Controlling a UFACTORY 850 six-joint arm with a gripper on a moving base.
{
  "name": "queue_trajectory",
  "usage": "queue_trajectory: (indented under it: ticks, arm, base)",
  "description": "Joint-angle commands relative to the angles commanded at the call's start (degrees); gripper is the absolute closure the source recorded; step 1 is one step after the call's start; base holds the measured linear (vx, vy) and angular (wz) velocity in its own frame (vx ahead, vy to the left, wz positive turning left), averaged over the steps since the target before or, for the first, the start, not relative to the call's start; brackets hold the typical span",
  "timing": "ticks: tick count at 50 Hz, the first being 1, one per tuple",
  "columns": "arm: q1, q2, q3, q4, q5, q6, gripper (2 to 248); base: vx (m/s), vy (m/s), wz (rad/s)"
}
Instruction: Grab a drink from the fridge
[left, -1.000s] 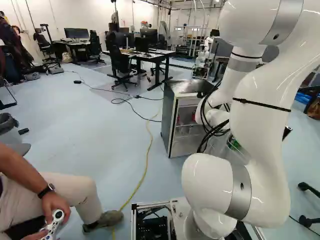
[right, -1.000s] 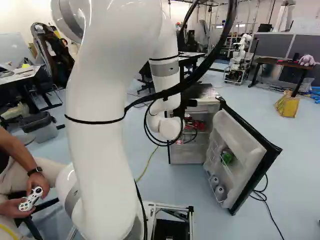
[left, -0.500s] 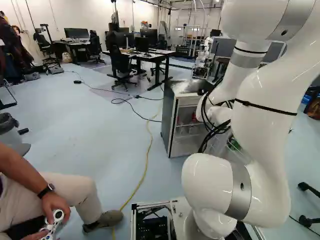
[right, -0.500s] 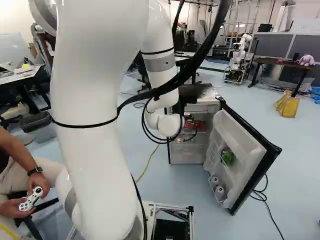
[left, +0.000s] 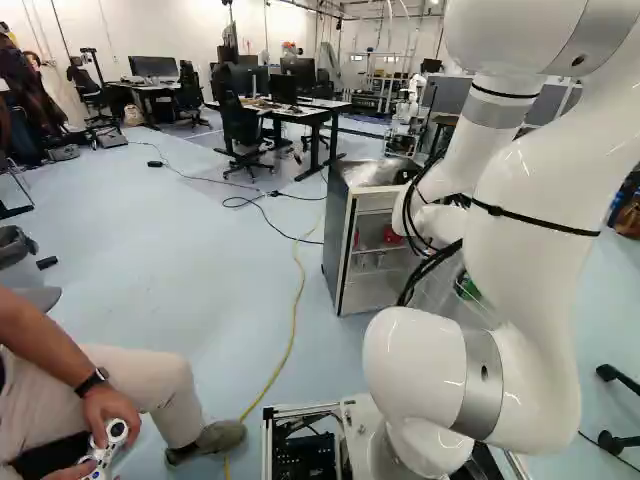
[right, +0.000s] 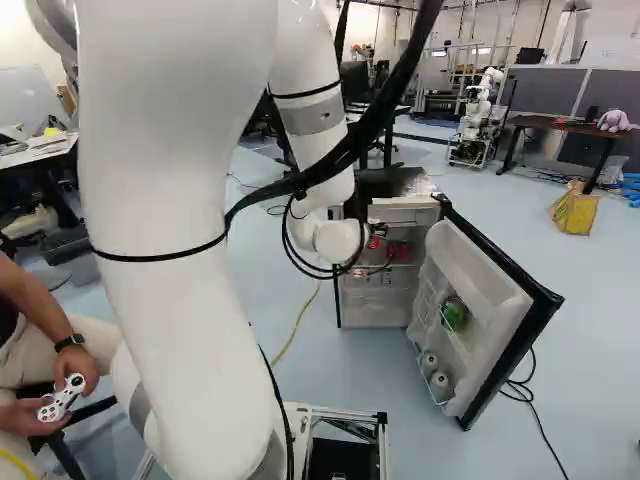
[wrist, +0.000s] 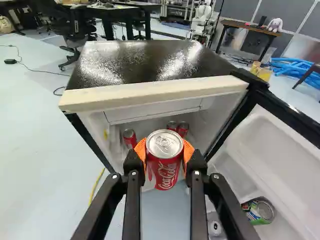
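Drink can (wrist: 164, 162) is red, roughly upright and already in the pincer (wrist: 165, 150); the orange pads (wrist: 189, 152) press it from two sides, around its upper body, so my guess is that's to leave the lid and pull tab uncrushed and keep it from tipping. It sits right ahead of the open front of the fridge (right: 376, 307), near the middle of the right base view; looks clear of the shelf to me, though depth is hard to call. The door (right: 490, 300) stands wide open toward the right of that view, probably to give the arm (right: 160, 250) a straight way in and out; the other red cans (wrist: 129, 138) are behind the held one, inside; a green can (wrist: 261, 211) sits in the door rack. Next I'd back straight out, level; swinging toward the door too soon could clip it.
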Motion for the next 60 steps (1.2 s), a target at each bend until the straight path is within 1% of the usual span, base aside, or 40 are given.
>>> queue_trajectory:
  ticks: [34, 60]
  arm:
    - [1.01, 2.72, -2.26, 0.00, -0.47, 0.00, 158]
    - [1.74, 4.31, -4.39, 0.00, -3.08, 0.00, 158]
  base:
    - [0.000, 0.000, 0.000]
    - [0.000, 0.000, 0.000]
